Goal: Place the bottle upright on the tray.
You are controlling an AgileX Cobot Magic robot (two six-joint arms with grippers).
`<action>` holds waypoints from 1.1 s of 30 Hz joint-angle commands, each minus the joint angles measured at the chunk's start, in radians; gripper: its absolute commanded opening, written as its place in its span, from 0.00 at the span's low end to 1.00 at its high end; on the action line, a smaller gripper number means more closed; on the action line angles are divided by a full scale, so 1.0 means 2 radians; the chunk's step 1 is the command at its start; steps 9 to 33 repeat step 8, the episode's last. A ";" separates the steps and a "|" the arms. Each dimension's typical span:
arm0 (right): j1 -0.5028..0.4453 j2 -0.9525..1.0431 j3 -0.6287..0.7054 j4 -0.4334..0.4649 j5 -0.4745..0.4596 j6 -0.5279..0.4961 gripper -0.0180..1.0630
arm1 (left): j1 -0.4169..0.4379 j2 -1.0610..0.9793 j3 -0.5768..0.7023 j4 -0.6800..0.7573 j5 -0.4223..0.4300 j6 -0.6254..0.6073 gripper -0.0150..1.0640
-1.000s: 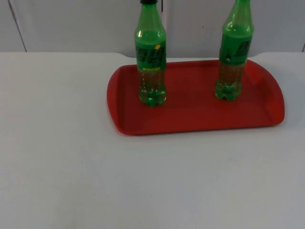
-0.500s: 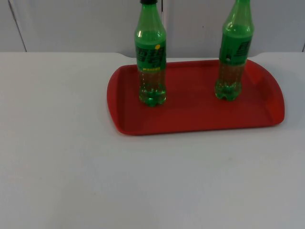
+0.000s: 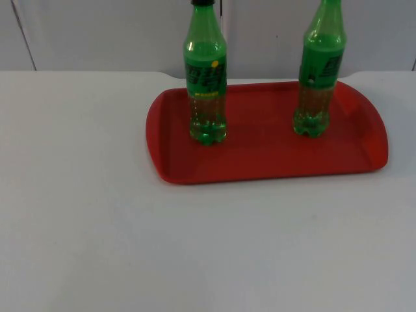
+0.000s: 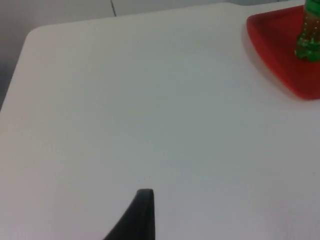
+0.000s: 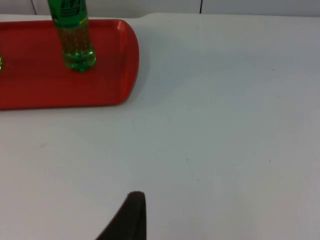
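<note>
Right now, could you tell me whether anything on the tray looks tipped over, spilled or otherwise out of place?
Nothing stands out. Both green bottles, the left bottle and the right bottle, stand upright on the red tray, apart from each other, with no spill visible around them. The tray lies flat on the white table.

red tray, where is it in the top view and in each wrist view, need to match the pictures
Top view: the red tray lies on the far half of the white table, right of centre, two green bottles upright on it.
Left wrist view: one rounded end of the tray, with the base of one bottle.
Right wrist view: the tray's other end, with one upright bottle.
Shared landmark: the tray's raised red rim.
</note>
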 commanded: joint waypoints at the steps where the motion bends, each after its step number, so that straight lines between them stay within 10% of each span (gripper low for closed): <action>1: -0.003 -0.001 0.000 0.001 -0.003 0.000 0.99 | 0.011 -0.002 0.002 0.001 -0.006 -0.002 0.99; 33: -0.003 -0.001 0.000 0.001 -0.003 0.000 0.99 | 0.054 -0.002 0.002 0.001 -0.006 -0.002 0.99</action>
